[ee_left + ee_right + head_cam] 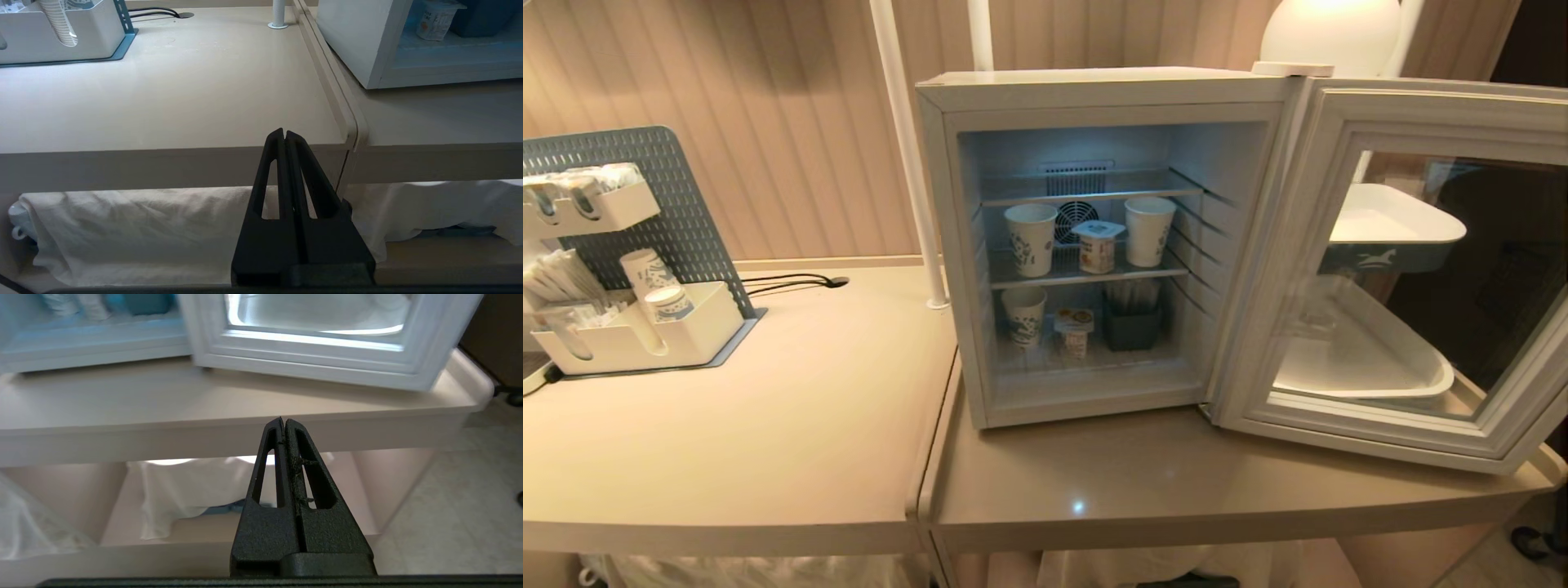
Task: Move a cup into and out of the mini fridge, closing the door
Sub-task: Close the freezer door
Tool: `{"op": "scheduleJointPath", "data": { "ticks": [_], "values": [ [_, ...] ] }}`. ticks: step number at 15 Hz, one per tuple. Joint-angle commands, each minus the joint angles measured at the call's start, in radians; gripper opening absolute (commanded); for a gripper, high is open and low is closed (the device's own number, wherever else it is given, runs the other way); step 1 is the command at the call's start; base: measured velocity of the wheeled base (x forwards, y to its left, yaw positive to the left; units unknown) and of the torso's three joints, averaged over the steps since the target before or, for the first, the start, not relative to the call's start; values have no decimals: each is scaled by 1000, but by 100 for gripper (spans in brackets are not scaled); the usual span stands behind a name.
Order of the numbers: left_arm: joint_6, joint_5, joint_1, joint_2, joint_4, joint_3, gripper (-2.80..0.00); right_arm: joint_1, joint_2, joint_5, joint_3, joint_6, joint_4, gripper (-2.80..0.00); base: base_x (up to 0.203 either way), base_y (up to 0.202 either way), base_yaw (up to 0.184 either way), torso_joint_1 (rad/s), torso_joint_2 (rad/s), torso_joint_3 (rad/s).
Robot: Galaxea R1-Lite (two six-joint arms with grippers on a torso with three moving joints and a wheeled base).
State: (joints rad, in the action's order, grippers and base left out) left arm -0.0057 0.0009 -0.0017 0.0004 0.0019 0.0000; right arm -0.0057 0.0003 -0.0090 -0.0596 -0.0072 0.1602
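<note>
Mini fridge: the mini fridge [1094, 90] stands on the right-hand beige counter [1176, 482], its lit interior facing the robot; a wire shelf divides the space
Door: the door [1405, 269] is swung fully open to the right, hinged on the fridge's right edge; its lower frame sits just above the counter; white trays [1388, 220] show through its glass
Middle shelf: two white paper cups, the left cup [1030, 238] and the right cup [1149, 231], stand upright with a small sealed yogurt tub [1098, 247] between them
Fridge floor: a third cup [1023, 317] at the left, a second small tub [1075, 331] beside it, and a dark holder [1132, 325] at the right
Left counter: a grey pegboard organiser [645, 269] with white bins holds stacked cups and sachets; a black cable [792, 282] runs behind it; a white pole [907, 155] rises near the fridge's left side
Left gripper: the left gripper [284, 134] hangs below the counter's front edge, fingers pressed together, empty
Right gripper: the right gripper [284, 422] sits low before the right counter's edge under the open door, fingers closed, holding nothing
Under the counters: white cloth [135, 232] drapes over a lower shelf
</note>
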Motion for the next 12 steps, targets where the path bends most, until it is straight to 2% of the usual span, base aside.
{"op": "scheduleJointPath", "data": {
  "ticks": [1,12],
  "values": [
    [0,1,0,1,0,0,-280,1,1,0,0,0,1,-280,0,-179,2,2,6,2],
    [0,1,2,1,0,0,-280,1,2,0,0,0,0,-280,0,-194,0,2,2,2]
  ]
}}
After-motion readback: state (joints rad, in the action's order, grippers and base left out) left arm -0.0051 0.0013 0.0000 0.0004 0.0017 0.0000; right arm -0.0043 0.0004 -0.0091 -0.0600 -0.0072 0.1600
